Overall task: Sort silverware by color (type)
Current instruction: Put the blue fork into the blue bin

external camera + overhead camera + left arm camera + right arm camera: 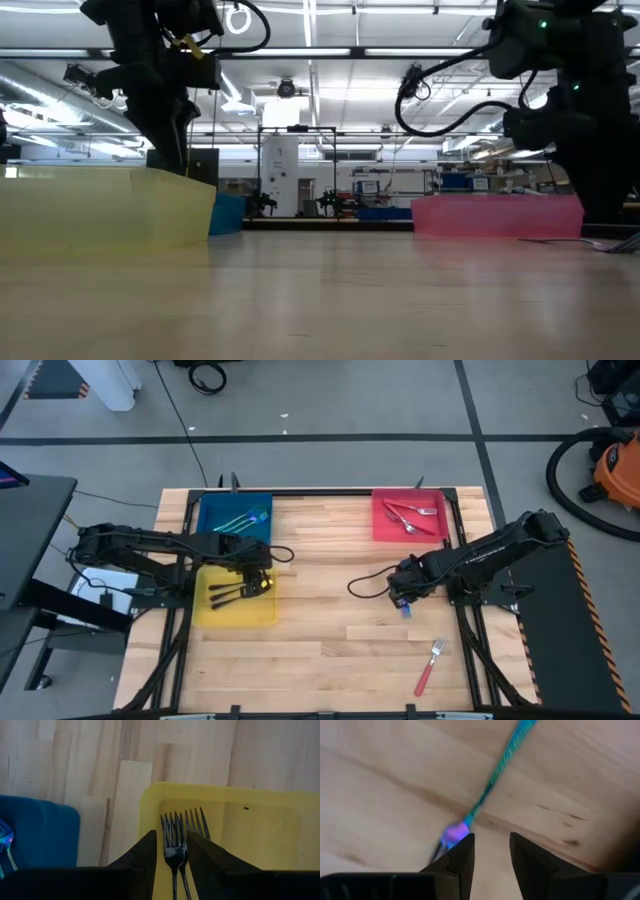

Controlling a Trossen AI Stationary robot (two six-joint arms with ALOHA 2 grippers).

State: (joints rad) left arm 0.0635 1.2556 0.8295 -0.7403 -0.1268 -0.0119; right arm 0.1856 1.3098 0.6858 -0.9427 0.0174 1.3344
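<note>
Three black forks point(175, 845) lie in the yellow tray point(240, 615). My left gripper point(172, 837) hangs open just above them, one finger on either side, touching neither. A teal-handled fork point(495, 775) lies flat on the wooden table. My right gripper point(491, 837) points down over it and is open, with the fork's shiny tine end point(452, 834) beside one fingertip. In the high view this gripper point(402, 598) sits right of the table's centre, the teal fork point(405, 610) just nearer the front. A red-handled fork point(430, 665) lies near the front right.
The blue tray point(235, 515) at the far left holds teal forks point(243, 520). The red tray point(385, 520) at the far right holds red-handled forks point(410, 518). Bare wood spreads across the table's middle and front. Black frame rails run along the table's edges.
</note>
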